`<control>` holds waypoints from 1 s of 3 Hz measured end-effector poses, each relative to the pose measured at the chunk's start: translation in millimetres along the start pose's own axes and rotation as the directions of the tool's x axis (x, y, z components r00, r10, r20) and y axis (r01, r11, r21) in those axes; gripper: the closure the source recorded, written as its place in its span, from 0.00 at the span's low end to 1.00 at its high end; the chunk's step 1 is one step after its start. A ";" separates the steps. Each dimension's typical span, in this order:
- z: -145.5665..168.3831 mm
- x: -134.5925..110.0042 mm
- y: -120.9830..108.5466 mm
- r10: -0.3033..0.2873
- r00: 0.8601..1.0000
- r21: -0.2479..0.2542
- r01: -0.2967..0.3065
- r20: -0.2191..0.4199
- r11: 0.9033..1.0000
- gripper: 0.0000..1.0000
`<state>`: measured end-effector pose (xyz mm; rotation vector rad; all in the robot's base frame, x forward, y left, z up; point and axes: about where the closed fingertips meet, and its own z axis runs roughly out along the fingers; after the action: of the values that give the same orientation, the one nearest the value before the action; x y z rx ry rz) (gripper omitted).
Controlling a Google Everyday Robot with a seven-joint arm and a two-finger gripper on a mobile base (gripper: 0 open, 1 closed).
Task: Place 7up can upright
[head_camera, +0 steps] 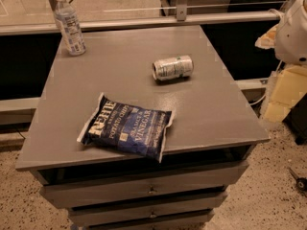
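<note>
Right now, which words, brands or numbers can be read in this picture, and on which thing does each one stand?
"KETTLE": chip bag, partly legible.
"POTATO CHIPS": same bag.
"VINEGAR": same bag.
7up can, lying on its side: print too blurred.
Water bottle: label too small.
Pincer: partly in view.

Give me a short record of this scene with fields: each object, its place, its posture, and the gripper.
7up can: lying on its side, right of the table's middle, not yet upright
water bottle: upright, back left corner
chip bag: lying flat near the front edge, apart from the can
table: gray, with drawers below
gripper: open, partly in view at the right edge
</note>
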<state>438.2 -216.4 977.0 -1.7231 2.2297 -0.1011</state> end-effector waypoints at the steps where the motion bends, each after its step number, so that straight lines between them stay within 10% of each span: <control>1: 0.0 0.0 0.0 0.000 1.000 0.000 0.000 0.000 1.000 0.00; 3: 39.7 -64.4 -72.3 -0.055 0.994 0.067 0.048 0.099 0.997 0.00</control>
<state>531.3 -169.1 970.7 -1.7132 2.0880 -0.0954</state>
